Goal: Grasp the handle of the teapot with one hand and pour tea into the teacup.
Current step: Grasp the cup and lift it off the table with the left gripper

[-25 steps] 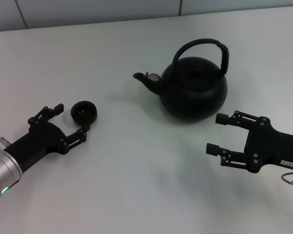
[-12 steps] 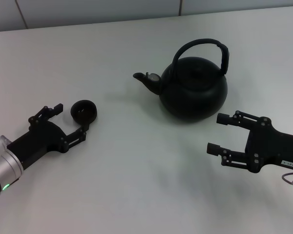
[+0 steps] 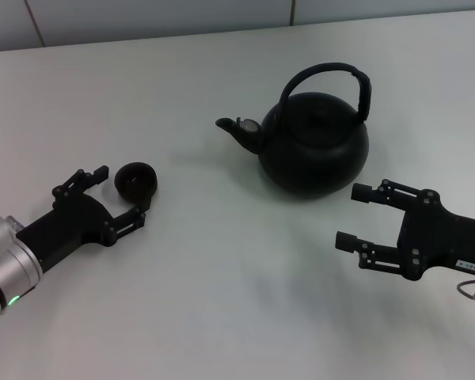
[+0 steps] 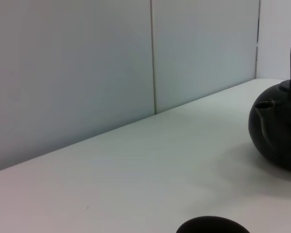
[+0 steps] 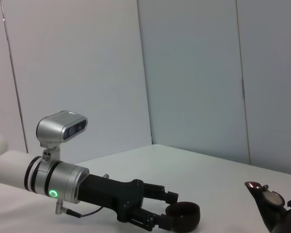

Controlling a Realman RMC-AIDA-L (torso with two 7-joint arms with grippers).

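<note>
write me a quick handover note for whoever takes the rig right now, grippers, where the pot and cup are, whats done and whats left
Left gripper: open, low over the table, one finger on each side of the teacup, not closed on it.
Right gripper: open, empty, hovering on the near right of the teapot, short of it.
Teapot: upright at table centre-right, lid on, spout pointing toward the cup side; handle untouched.
Teacup: upright on the left, well apart from the spout. Whether it holds tea cannot be told.
Done: both arms positioned.
Left: grasp the handle, lift, pour into the cup.

teapot (image 4: 280, 136) cut by frame edge | teacup (image 4: 212, 225) mostly cropped
</note>
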